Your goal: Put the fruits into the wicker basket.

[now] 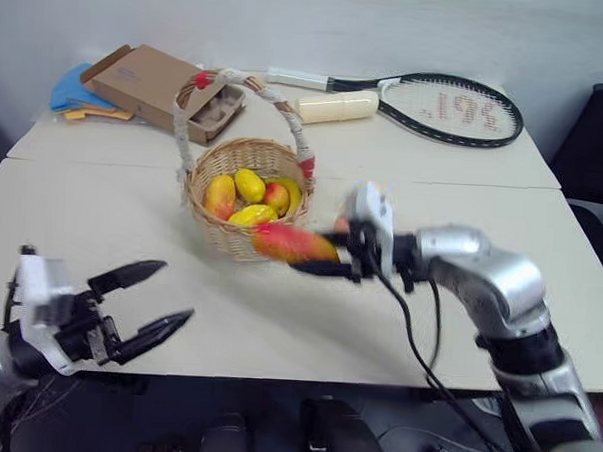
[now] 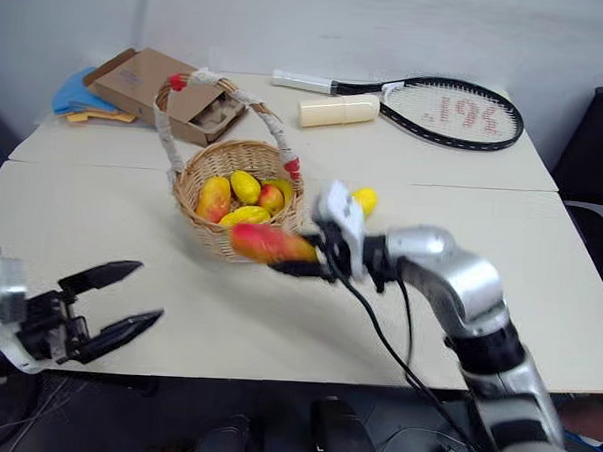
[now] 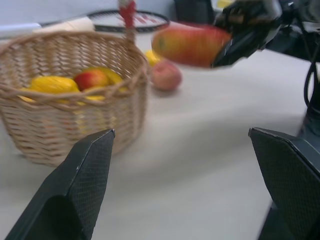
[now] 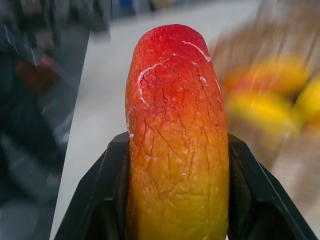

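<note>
Head views: the right claw (image 1: 325, 257) grips a red-to-yellow mango (image 1: 293, 244) just beside the wicker basket (image 1: 245, 189) on the desk (image 1: 277, 325); the left claw (image 1: 158, 300) gapes wide.
Right wrist view: both fingers (image 4: 102, 200) clamp the mango.

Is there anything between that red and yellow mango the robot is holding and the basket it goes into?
Nothing visible. The right hand holds the mango beside the wicker basket's rim; only the arched handle rises above.
</note>
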